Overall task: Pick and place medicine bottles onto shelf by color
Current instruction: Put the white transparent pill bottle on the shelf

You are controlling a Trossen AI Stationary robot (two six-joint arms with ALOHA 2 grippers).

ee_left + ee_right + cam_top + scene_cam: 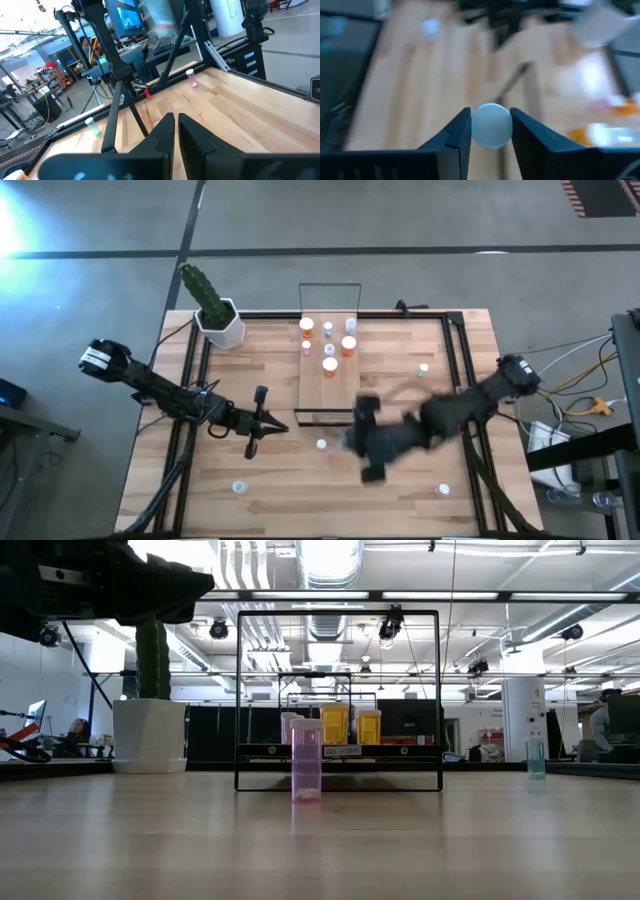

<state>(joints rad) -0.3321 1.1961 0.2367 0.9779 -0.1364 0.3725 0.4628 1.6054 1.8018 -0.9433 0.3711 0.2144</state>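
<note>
High view. Right gripper (362,442) is hanging over the desk (280,490) at lower centre of frame, just below the shelf's near end; arm is blurred. Right wrist view: gripper (491,131) is clamping a bottle, white cap (491,125) sitting between the two dark fingers (454,135), touching both. Body colour of this bottle cannot be told.

Left gripper (254,435) is resting at centre-left of frame, beside the shelf's lower left corner, w/ fingers drawn narrow, near closed, nothing between them (left wrist view, gripper (176,131)).

Shelf (327,385) is lying upright at centre of frame, black wire frame (329,286) at its far end. On its upper part approx. six bottles are standing: orange ones (348,346) w/ white caps, plus paler ones (327,329); exact colours of the pale ones unclear.

Loose bottles on the desk: one (321,445) just below the shelf, left of the right gripper; one greenish (423,369) at right of the shelf; one (239,487) at lower left; one pinkish (444,490) at lower right.

Low view: pink bottle (306,759) is standing in front of the wire frame (338,700); orange bottles (334,725) behind it; bluish-green bottle (536,756) at far right.

Cactus in white pot (217,314) is sitting at upper left corner of the desk.
</note>
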